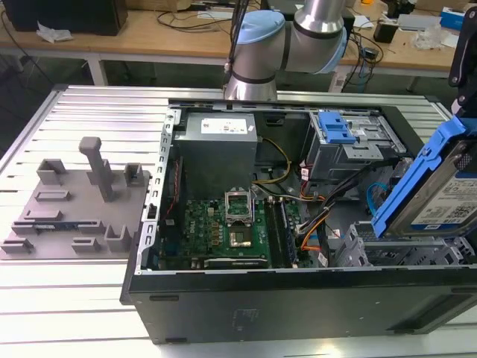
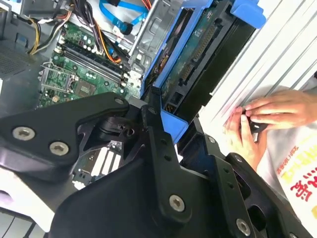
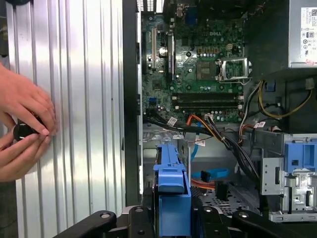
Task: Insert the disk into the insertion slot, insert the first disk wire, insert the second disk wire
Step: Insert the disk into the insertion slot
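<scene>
Holding the disk [image 1: 436,186] by its blue carrier, my gripper [image 3: 172,214] is clamped on its two sides in the first wrist view. At the exterior view's right edge the disk hangs tilted just above the insertion slot [image 1: 387,250]; I cannot tell if its lower edge touches the cage. The first disk wire [image 1: 313,228] and second disk wire [image 3: 213,174] lie loose between motherboard [image 1: 223,227] and slot. A person's hands [image 3: 22,129] rest on the ribbed table [image 3: 84,99] outside the case wall

A ribbed aluminium table [image 1: 74,298] in front — behind it, a cluttered wooden workbench [image 1: 171,37].
</scene>
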`<state>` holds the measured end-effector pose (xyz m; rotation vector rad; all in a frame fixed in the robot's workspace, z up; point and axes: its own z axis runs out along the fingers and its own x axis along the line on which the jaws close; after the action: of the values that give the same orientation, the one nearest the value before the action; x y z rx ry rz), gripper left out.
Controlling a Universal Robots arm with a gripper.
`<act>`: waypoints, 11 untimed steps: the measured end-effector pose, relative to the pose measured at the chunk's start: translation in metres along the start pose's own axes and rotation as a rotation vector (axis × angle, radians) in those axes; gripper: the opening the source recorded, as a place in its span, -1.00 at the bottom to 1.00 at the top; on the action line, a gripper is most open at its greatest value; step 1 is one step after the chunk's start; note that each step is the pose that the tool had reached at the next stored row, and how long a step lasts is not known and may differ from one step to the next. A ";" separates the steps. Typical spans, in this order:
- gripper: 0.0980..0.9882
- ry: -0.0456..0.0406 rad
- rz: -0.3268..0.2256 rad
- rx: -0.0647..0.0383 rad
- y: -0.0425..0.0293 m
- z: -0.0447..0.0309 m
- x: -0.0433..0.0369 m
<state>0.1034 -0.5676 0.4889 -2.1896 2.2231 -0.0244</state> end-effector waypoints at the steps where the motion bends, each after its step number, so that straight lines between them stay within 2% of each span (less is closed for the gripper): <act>1: -0.39 0.0000 0.000 0.000 0.0001 0.0001 -0.0013; 6: -0.39 0.0001 0.002 0.001 0.0003 0.0015 -0.0134; 8: -0.39 0.0001 0.003 0.001 0.0004 0.0027 -0.0212; 11: -0.39 -0.0002 0.004 0.001 0.0005 0.0041 -0.0225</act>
<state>0.1033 -0.5451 0.4849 -2.1852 2.2266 -0.0249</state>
